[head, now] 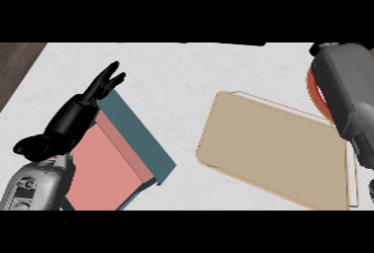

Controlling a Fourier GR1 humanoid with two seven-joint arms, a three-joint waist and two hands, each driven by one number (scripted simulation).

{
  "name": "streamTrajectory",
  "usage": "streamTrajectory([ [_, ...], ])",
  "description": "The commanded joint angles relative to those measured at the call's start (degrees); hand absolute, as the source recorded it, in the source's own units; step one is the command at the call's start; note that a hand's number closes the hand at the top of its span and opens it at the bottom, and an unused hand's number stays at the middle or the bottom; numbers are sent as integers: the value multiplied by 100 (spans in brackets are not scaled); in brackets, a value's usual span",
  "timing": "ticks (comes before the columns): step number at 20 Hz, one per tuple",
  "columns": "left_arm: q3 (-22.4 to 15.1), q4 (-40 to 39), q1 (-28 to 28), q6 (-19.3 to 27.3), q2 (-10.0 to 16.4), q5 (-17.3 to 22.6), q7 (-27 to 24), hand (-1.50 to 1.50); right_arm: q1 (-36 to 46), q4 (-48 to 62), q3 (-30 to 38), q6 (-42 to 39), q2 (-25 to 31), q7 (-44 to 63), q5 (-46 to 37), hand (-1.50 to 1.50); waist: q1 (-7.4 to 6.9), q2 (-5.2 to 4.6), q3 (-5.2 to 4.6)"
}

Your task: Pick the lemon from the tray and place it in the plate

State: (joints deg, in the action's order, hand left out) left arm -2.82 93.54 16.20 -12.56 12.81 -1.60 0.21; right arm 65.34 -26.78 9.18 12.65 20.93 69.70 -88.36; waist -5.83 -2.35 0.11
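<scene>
A flat beige tray [270, 148] lies tilted at centre right, and its visible surface is bare. No lemon shows anywhere. A sliver of red-orange plate [315, 91] peeks out behind my right grey forearm [343, 89], which crosses the right edge of the view. Of my right hand [365, 154] only a black bit shows at the top edge of the view, at upper right. My left hand [91, 99] rests open at the left, fingers pointing up, holding nothing.
A teal-rimmed box with a pink inside [110, 163] sits under my left forearm at lower left. White marbled counter [175, 84] lies between it and the tray. A dark wooden strip [15, 64] borders the counter at upper left.
</scene>
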Motion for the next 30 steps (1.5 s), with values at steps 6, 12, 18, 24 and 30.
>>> streamTrajectory([
  [6, 88, -144, -176, 40, -26, 8, -70, 0, -601, 252, 410, 1390, 243, 1131, -522, 150, 168, 22, 3],
  [12, 171, 68, -300, -71, 107, 75, -134, 0, -1024, 522, 1311, 1666, 422, 791, -13, 150, 166, 32, 18],
  [18, 117, 3, -120, -28, 53, 10, -29, 0, -1218, 764, 2005, 1982, 331, 681, 332, -150, 169, 18, 19],
  [24, 120, 42, -374, -111, 38, 72, -109, 0, -1486, 714, 2018, 2912, 421, -14, 78, -150, 199, 74, 10],
  [30, 108, -116, -278, 55, -21, -128, -67, 0, -1405, 569, 1968, 3745, 237, -416, -202, -150, 260, 91, 4],
])
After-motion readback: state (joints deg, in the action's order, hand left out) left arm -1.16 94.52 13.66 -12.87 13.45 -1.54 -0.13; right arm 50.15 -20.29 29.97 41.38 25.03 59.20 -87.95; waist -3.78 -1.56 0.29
